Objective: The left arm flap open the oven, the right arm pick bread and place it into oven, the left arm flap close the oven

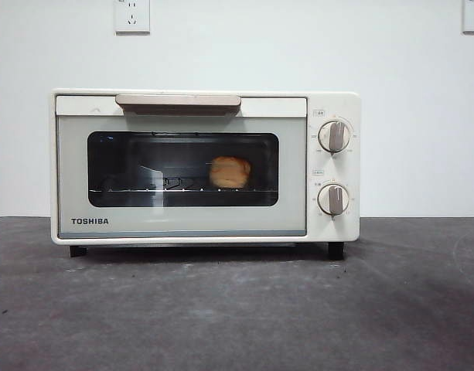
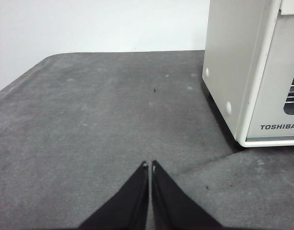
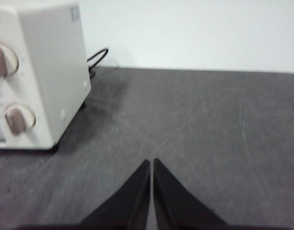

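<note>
The cream-white TOSHIBA oven (image 1: 198,224) stands in the middle of the grey table with its door shut and its beige handle (image 1: 179,100) at the top. The golden bread (image 1: 230,172) lies on the rack inside, seen through the dark glass window. My left gripper (image 2: 149,164) is shut and empty, low over the table to the left of the oven (image 2: 242,72). My right gripper (image 3: 151,161) is shut and empty, over the table to the right of the oven (image 3: 46,72). Neither arm shows in the front view.
Two knobs (image 1: 334,136) sit on the oven's right panel. A black power cable (image 3: 96,57) runs behind the oven. Wall sockets (image 1: 132,15) are on the white wall behind. The grey table (image 1: 237,309) stretches in front.
</note>
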Motion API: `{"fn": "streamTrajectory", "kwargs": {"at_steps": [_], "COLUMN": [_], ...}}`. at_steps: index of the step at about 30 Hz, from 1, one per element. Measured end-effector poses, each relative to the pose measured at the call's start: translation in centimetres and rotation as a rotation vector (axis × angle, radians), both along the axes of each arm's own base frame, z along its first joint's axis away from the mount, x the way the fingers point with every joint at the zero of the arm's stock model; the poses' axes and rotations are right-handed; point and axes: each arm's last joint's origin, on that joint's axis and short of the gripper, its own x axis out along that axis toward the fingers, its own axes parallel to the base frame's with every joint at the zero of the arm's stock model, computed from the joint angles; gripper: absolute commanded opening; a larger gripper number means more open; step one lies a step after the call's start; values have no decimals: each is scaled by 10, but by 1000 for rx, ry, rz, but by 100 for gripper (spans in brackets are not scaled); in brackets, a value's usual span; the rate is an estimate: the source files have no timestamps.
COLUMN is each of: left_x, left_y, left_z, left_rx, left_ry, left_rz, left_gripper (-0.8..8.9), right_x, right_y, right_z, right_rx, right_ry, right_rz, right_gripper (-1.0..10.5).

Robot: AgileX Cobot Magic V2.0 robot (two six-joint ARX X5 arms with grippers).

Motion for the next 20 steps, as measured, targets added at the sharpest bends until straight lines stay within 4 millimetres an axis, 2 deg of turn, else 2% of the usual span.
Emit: {"fn": "streamTrajectory", "kwargs": {"at_steps": [3,20], "left_x": [0,0], "left_y": [0,0], "left_z": [0,0], "left_rx": [0,0], "left_ry": [0,0], "left_rz": [0,0], "left_gripper": [20,20], "right_x": [-1,-1], "right_y": [0,0], "right_z": [-6,-6], "right_rx": [1,8], "right_ry": [69,63], "right_rz": [5,3], "right_gripper": [6,6]}}
